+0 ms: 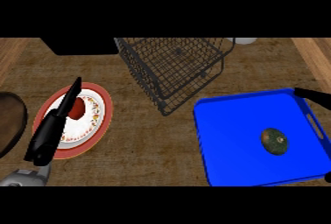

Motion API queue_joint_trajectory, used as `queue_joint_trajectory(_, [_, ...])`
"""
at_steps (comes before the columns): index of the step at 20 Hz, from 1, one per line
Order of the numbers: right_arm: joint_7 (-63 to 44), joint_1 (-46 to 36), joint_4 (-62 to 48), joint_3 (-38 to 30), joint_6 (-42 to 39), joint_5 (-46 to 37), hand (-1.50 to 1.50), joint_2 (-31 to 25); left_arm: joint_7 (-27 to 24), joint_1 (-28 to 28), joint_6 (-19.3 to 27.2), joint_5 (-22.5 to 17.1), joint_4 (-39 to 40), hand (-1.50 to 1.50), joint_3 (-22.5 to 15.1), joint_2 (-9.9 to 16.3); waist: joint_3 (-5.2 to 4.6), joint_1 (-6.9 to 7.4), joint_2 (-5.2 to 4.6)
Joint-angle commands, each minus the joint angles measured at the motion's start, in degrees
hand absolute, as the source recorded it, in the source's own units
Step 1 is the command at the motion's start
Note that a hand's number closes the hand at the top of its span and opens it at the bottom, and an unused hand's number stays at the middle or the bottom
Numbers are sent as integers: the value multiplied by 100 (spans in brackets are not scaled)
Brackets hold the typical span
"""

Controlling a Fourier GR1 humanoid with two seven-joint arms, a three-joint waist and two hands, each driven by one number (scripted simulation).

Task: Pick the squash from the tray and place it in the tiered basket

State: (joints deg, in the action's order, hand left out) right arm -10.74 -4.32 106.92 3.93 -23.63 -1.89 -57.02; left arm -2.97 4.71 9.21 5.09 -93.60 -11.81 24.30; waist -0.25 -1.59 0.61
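The squash [275, 141], small, round and dark green with brown patches, lies right of centre in the blue tray [226, 144] at the lower right. A black wire tiered basket [174, 65] stands at the top centre, just beyond the tray's far left corner. My left hand [51, 127] stretches over a plate at the left, fingers straight and holding nothing, far from the squash. Only a straight black finger of my right hand [315, 96] shows, at the right edge by the tray's far right corner.
Under my left hand sits a white plate with a red rim [97, 127], holding a red round item [77, 108]. A dark brown round object [9, 122] pokes in at the left edge. A black box [81, 46] stands at the back left.
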Motion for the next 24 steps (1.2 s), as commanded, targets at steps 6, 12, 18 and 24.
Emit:
queue_joint_trajectory(6, [-2553, 358, 1746, 535, 116, -855, -150, 316, -66, -84, -234, -2, -247, 0, 142, -26, 21, 167, -51])
queue_joint_trajectory(12, [-2866, 563, 1641, 1407, 242, -2175, -150, 1098, 65, 187, -297, 220, -25, 0, 242, -189, 26, 162, -60])
queue_joint_trajectory(18, [-3987, 250, 1558, 2503, -2, -3363, -150, 1569, 288, 120, -291, 346, -204, 0, 134, -354, 25, 186, -57])
queue_joint_trajectory(24, [-3333, 302, 515, 2022, 161, -3799, -150, 1662, 330, -174, -487, 365, -563, 0, 203, -425, 28, 178, -55])
